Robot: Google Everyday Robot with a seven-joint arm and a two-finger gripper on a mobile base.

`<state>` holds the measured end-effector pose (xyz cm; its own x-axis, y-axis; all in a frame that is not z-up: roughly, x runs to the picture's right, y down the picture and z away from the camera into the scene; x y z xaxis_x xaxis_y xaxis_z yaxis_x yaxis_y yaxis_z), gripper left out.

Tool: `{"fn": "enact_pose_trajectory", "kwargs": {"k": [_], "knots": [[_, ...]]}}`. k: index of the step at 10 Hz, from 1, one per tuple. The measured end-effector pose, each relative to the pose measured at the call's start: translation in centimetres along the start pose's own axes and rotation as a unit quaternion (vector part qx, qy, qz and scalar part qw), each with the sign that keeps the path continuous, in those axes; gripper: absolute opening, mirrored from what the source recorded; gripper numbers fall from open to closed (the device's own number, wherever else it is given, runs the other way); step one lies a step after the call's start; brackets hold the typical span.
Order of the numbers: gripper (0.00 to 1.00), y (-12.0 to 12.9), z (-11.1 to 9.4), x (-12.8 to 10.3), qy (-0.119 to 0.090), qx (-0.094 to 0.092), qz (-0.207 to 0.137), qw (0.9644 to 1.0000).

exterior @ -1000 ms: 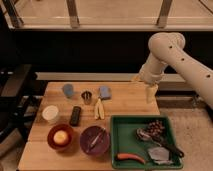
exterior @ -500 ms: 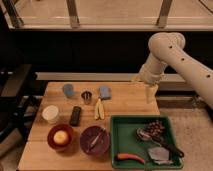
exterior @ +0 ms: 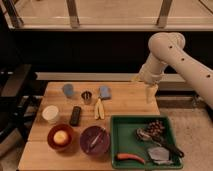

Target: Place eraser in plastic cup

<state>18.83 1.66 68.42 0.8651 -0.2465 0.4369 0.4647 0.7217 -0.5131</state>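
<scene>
The eraser (exterior: 75,115), a flat black bar, lies on the wooden table (exterior: 125,105) left of centre. The plastic cup (exterior: 68,90), a blue-grey tumbler, stands upright at the back left, a little behind the eraser. My gripper (exterior: 150,94) hangs from the white arm above the table's right back part, far to the right of both. It holds nothing that I can see.
A shiny metal cup (exterior: 86,97), a blue sponge-like piece (exterior: 104,92) and a yellow banana-like piece (exterior: 99,108) sit mid-table. A white round container (exterior: 50,113), a red bowl (exterior: 60,137) and a purple bowl (exterior: 94,140) are front left. A green tray (exterior: 118,137) with utensils is front right.
</scene>
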Motion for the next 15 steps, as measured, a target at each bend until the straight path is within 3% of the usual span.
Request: {"fn": "enact_pose_trajectory", "kwargs": {"k": [7, 9, 15], "knots": [[0.74, -0.1, -0.1, 0.0, 0.001, 0.002, -0.001, 1.0], [0.74, -1.7, -0.6, -0.5, 0.005, 0.003, -0.022, 0.9997], [0.74, -5.3, 1.6, -5.0, 0.004, 0.0, -0.096, 0.9953]]}}
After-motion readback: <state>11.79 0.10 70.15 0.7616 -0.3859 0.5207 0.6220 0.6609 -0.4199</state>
